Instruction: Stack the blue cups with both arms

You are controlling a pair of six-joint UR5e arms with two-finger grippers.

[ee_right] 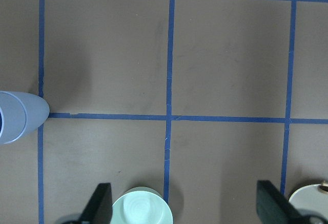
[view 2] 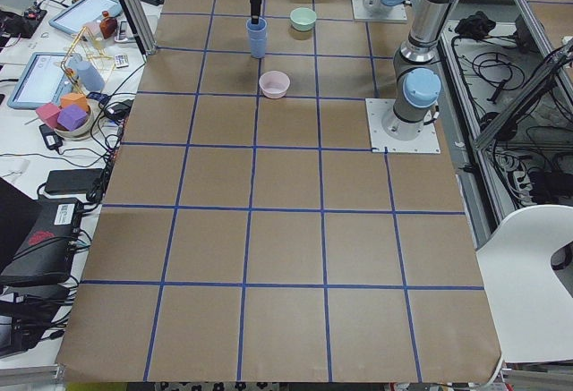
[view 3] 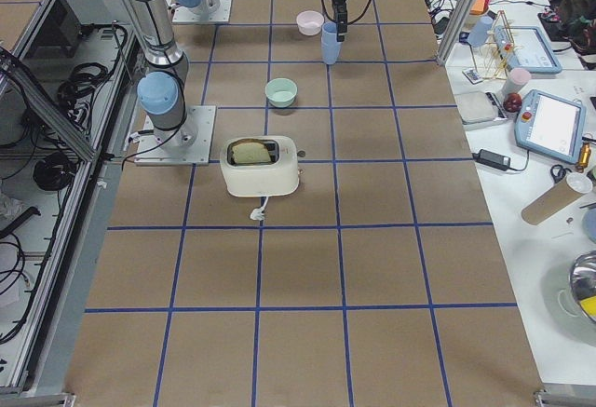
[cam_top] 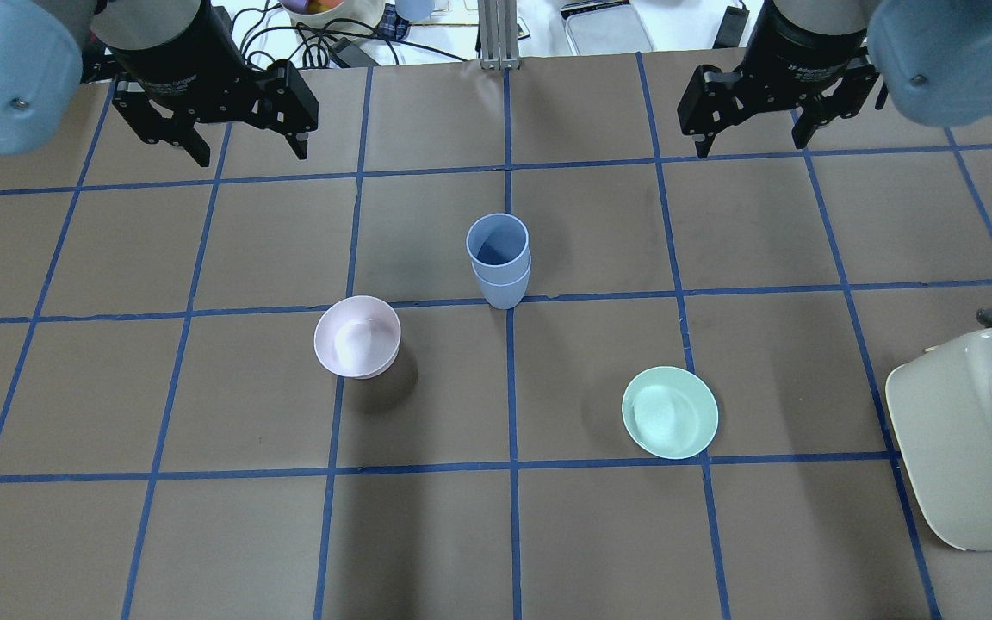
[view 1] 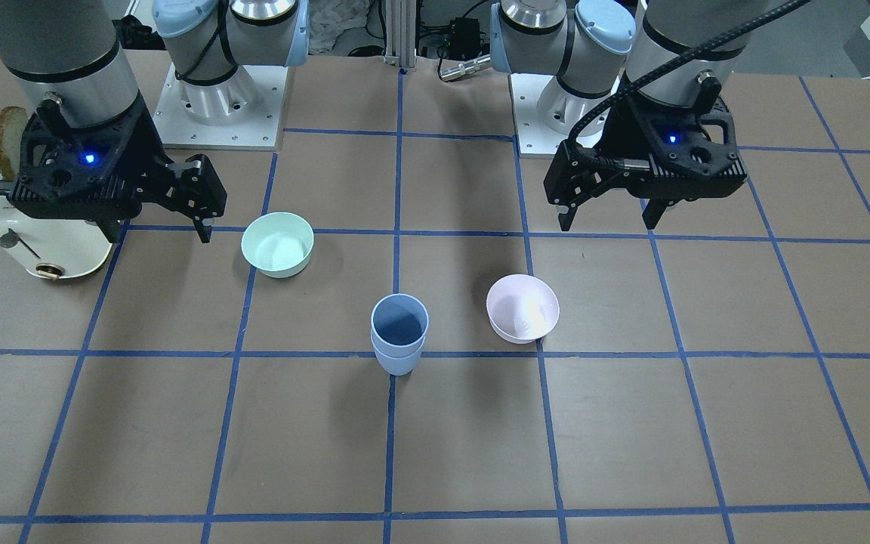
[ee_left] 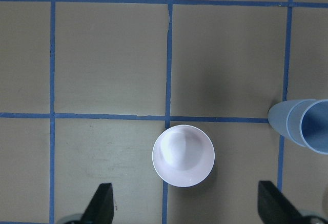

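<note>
Cups (view 1: 399, 332) of pale blue plastic stand upright, one nested inside the other, on a blue tape line at mid-table (view 1: 631, 423), between the pink bowl (view 1: 522, 308) and the mint-green bowl (view 1: 278, 243), touching neither; the left gripper (view 1: 607, 224) hangs high on the pink bowl's side, pointing straight down, fingers spread and empty; the right gripper (view 1: 157, 234) hangs likewise on the mint-green bowl's side, spread, empty, the cream toaster (view 1: 42, 249) beyond it

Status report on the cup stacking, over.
Left gripper open, empty; right gripper open, empty. Blue cups nested, upright. Pink bowl and mint-green bowl apart from the stack.
</note>
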